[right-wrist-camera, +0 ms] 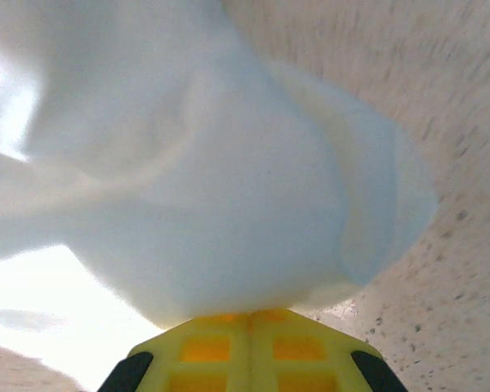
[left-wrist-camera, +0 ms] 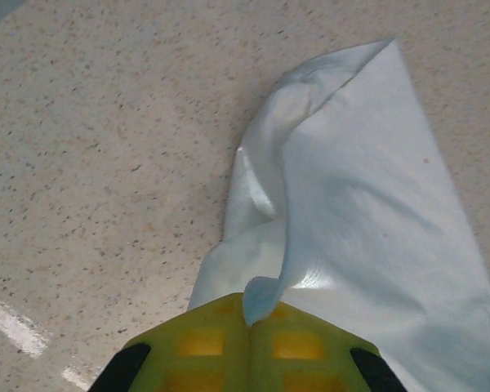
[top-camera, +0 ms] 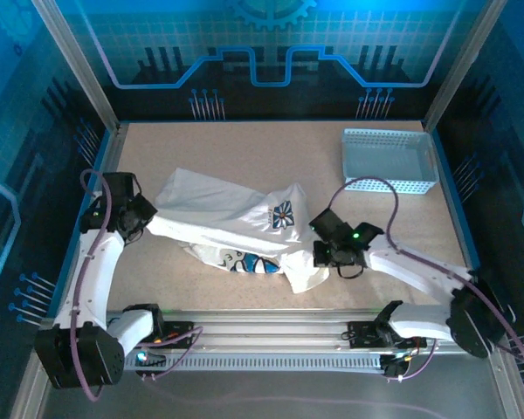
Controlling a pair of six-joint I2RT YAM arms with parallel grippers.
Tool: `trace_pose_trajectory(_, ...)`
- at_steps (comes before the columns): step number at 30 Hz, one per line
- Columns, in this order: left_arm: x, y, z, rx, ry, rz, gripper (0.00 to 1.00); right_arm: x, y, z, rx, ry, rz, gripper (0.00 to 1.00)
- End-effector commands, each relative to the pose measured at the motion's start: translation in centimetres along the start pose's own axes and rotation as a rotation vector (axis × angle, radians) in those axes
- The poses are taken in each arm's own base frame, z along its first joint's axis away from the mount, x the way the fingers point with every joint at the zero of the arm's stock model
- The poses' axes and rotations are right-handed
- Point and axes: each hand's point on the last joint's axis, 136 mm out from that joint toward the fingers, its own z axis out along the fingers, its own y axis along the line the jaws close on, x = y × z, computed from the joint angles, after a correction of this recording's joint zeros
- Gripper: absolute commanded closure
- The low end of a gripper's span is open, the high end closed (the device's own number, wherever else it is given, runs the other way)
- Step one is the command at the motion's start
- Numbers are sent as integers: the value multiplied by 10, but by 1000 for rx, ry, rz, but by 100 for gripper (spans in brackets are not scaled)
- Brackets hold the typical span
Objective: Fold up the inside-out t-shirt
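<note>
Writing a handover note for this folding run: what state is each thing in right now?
t-shirt: crumpled on the table, not yet folded, pinched at both ends.
left gripper: shut on the t-shirt's left edge.
right gripper: shut on the t-shirt's right side.
basket: upright, empty, at the table's far right, apart from the t-shirt.

A light blue-grey perforated basket (top-camera: 389,185) is set upright at the far right of a speckled beige table (top-camera: 236,148), close to its right edge. Behind the far edge, a blue wall (top-camera: 157,35) printed with a gear motif is seen.
</note>
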Motion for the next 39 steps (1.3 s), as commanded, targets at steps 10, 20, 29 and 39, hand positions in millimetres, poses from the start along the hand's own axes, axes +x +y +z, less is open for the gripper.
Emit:
trace_pose_trajectory(10,-102,-126,-149,483,-257,76,100,-144,2,-239,-41,-491,-118,100)
trace_pose_trajectory(20,-177,-228,-284,844,-416,175,100,-236,21,-403,-85,-886,-176,100)
trace_pose_trajectory(29,-167,-224,-201,740,-244,187,100,-243,3,-367,11,-764,-139,100)
trace_pose_trajectory(39,-133,-204,-56,489,194,96,100,-267,-8,-324,59,-672,-93,100)
